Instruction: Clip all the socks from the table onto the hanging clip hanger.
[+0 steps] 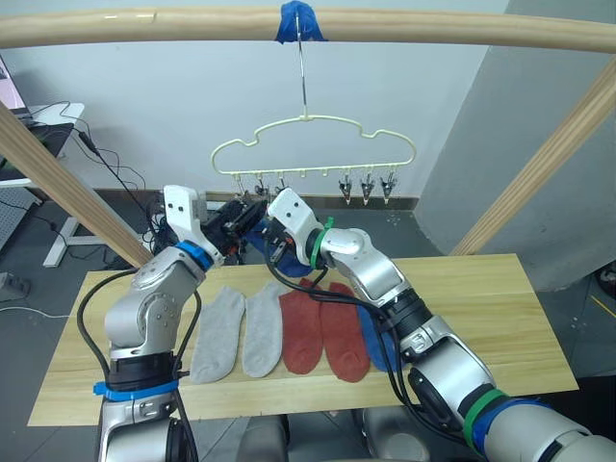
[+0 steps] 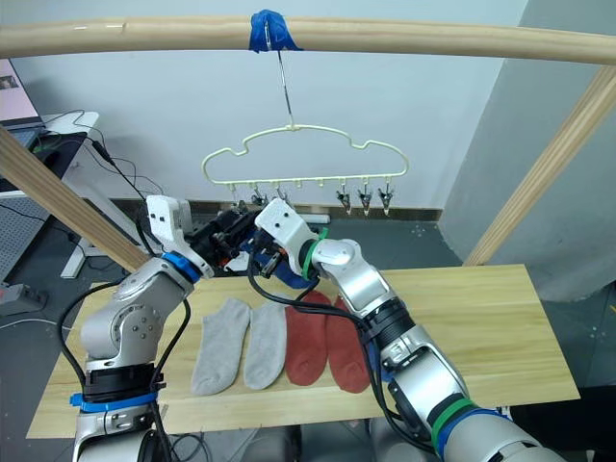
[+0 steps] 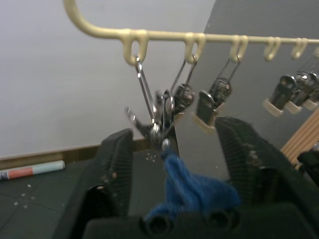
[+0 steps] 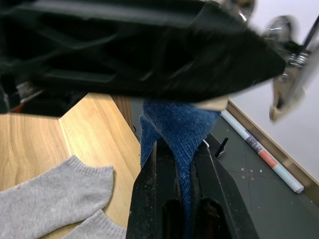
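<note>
One blue sock (image 4: 175,130) was pinched by the right gripper (image 4: 180,164) under a clip (image 3: 158,119) (left gripper (image 3: 174,149) spread wide around it).

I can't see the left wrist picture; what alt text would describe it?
A bunched blue sock sits between the left gripper's two open black fingers, its tip just under a metal clip. The clip hangs from the pale-yellow clip hanger, beside more clips along the bar.

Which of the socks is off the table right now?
One blue sock, pinched in the right hand up at the clip hanger. The grey pair, the red pair and the other blue sock lie flat on the table.
</note>
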Controlling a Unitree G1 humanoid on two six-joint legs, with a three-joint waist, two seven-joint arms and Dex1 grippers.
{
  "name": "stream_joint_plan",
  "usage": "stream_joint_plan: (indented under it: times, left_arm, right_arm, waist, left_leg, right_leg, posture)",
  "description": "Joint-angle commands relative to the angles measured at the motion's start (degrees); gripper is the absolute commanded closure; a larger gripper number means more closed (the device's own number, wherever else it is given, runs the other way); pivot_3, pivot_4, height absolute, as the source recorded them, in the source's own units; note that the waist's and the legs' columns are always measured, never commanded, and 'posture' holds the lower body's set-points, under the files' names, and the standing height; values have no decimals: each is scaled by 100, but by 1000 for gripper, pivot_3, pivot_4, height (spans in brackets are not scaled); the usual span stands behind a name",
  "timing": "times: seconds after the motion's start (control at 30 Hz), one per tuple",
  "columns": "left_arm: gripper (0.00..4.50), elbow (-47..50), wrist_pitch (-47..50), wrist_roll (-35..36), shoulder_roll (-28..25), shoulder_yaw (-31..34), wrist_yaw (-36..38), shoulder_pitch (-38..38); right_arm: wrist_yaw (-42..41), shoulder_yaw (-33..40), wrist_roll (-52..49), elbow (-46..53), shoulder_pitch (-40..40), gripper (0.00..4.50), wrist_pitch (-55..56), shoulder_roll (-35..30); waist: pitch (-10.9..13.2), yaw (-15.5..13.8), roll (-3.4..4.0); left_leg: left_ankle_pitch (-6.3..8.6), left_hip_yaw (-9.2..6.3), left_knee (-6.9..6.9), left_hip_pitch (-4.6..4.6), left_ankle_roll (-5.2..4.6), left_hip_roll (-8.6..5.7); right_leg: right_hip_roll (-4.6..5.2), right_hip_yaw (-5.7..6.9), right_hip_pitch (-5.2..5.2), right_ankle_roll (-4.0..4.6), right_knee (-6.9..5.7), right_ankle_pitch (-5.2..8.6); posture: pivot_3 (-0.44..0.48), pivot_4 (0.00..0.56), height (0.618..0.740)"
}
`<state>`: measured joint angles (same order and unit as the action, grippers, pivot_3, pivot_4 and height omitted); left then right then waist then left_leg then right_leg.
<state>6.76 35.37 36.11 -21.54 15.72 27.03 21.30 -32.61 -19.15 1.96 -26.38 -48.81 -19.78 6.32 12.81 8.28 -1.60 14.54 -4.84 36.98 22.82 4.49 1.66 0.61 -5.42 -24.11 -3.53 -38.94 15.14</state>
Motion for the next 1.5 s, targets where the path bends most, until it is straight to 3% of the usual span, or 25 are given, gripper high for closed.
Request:
stream_joint_plan:
  times: [0.03, 0.17, 0.27, 0.43, 0.6, 0.73, 0.97, 1.3, 1.47, 1.5]
  left_arm:
    - [821, 416, 73, 202, -166, 149, 63, -67]
    - [821, 542, 109, 263, -258, 193, 13, -164]
    - [782, 600, 91, 244, -312, 196, -22, -208]
    - [782, 647, -83, 96, -359, 168, -49, -264]
    - [782, 838, -576, -256, -246, -14, -137, -452]
    - [782, 999, -1352, -975, -124, -386, -247, -683]
    - [782, 835, -2266, -1700, 152, -740, -388, -832]
    - [782, 396, -2904, -2067, 674, -906, -687, -578]
    - [1896, 238, -3108, -2278, 779, -984, -790, -517]
    - [1896, 209, -3121, -2291, 800, -991, -812, -494]
  right_arm:
    - [-10, 77, -93, 121, -142, 4500, 163, 120]
    - [-14, 117, -125, 28, -186, 4500, 208, 177]
    - [-47, 129, -155, 18, -183, 3692, 235, 194]
    - [-172, -32, -82, 187, -69, 1964, 152, 52]
    - [-553, -224, -33, 866, 304, 1964, 133, -456]
    - [-1064, -175, -184, 2069, 776, 1964, -13, -1262]
    - [-1763, 553, -1037, 4111, 1363, 1964, -514, -2538]
    - [-1671, 1687, -2611, 5549, 1450, 1964, -1807, -3255]
    - [-1414, 1814, -2827, 5766, 1550, 1934, -2032, -3395]
    - [-1369, 1826, -2861, 5792, 1561, 1934, -2059, -3418]
  waist:
    - [-1, -3, -1]
    - [-1, -9, -1]
    - [-2, -12, -3]
    - [-2, -13, -4]
    - [-3, -16, -4]
    - [-3, -44, -5]
    - [-2, -19, -4]
    - [-2, 4, -5]
    - [-3, 13, -5]
    - [-2, 16, -5]
  left_leg:
    - [0, 0, 0, 0, 0, 0]
    - [0, 1, 1, -1, 1, 0]
    - [0, 1, 1, -1, 1, 0]
    - [-1, 1, 1, -1, 1, 0]
    - [-1, 1, 1, 0, 1, -1]
    - [0, 2, 1, 5, 1, -4]
    - [0, 5, 3, 2, 0, -5]
    - [-1, 11, 8, 0, -2, -4]
    - [-1, 11, 8, 0, -3, -4]
    - [-1, 12, 8, 0, -3, -4]
  right_leg:
    - [0, 0, 0, 0, 0, 0]
    - [0, -1, 0, 0, -1, 0]
    - [0, 0, 0, 0, -1, 0]
    - [0, 0, 0, 0, -1, 0]
    - [1, -1, 0, 0, 0, 0]
    - [5, -1, 1, 0, 6, 0]
    - [2, -6, 1, 0, 4, 0]
    - [-2, -14, 6, -1, 4, 0]
    - [-3, -14, 6, -1, 5, 0]
    - [-3, -15, 6, -1, 5, 0]
  posture:
    - [-120, 176, 730]
    - [-113, 172, 730]
    - [-111, 169, 730]
    - [-114, 168, 730]
    - [-128, 169, 730]
    - [-135, 176, 730]
    - [-166, 194, 730]
    - [-214, 200, 730]
    - [-226, 199, 730]
    - [-226, 199, 730]
